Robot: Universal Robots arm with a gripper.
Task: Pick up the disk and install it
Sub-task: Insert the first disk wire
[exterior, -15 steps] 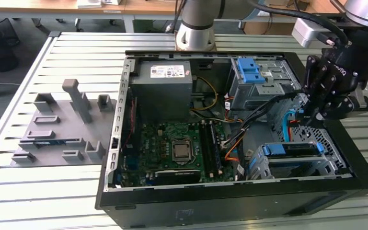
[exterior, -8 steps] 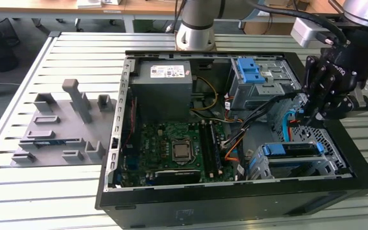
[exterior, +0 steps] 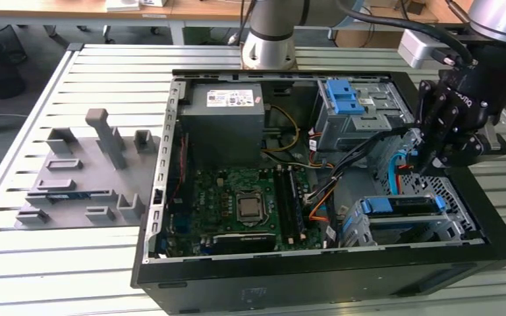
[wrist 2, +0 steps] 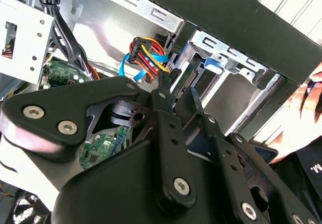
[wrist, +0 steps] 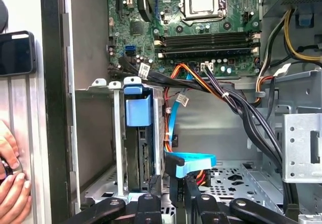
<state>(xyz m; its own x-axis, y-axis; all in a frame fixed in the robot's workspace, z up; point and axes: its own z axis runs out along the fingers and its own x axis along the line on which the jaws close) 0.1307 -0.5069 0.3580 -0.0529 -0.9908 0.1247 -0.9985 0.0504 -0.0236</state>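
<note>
so the disk (wrist: 137, 148) looks already seated upright in its drive cage (wrist: 116, 133) inside the pc case (exterior: 323, 276), and the gripper (exterior: 424, 161) hovers just above beside it, fingers close together gripping nothing, so the install looks pretty much done.

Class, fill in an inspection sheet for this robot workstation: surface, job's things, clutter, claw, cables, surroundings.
Surface: slatted metal table carrying an open black computer case.
Job's things: flat disk in a blue plastic carrier, standing on edge inside a metal drive cage.
Clutter: grey plastic fixture block on the table beside the case.
Claw: black claw at about the height of the case's top rim, beside the cage.
Cables: flat blue cable, orange wires and a black bundle near the claw.
Surroundings: a person's hand outside the case wall.
</note>
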